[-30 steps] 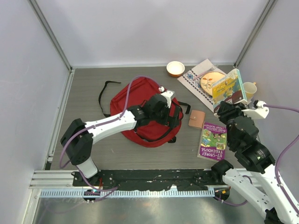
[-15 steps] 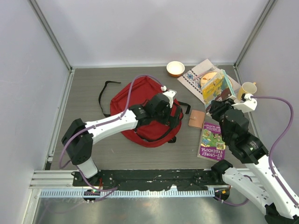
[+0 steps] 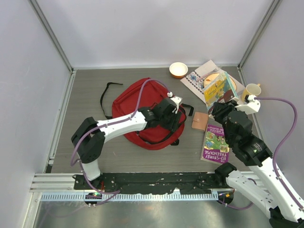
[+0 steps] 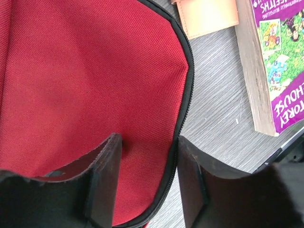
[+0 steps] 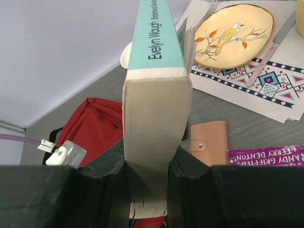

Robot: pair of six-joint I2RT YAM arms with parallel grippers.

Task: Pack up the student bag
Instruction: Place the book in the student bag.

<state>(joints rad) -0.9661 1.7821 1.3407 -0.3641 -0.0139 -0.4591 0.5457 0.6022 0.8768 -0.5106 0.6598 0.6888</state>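
The student bag [image 3: 137, 102] lies flat in the middle of the table, red with black straps. My left gripper [image 3: 179, 118] is low over its right edge. In the left wrist view the left gripper [image 4: 148, 156] is open, its jaws astride the bag's [image 4: 85, 71] dark zipper [image 4: 187, 80] edge, with red fabric in the gap. My right gripper [image 3: 219, 107] is shut on a thick book [image 3: 219, 88], held up to the right of the bag. In the right wrist view the right gripper [image 5: 147, 161] clamps the book's [image 5: 156, 95] page block, teal spine upward, with the bag [image 5: 92, 126] beyond on the left.
A tan wallet [image 3: 200, 121] and a purple book [image 3: 216, 142] lie right of the bag. A patterned placemat [image 3: 195, 80] with a bird plate [image 3: 213, 78], an orange bowl [image 3: 178, 69] and a yellow mug [image 3: 253, 90] stand at the back right. Grey walls enclose the table.
My left gripper moved down to the bag's zippered edge and its jaws narrowed. The right arm carried the book left and lower, then held still.
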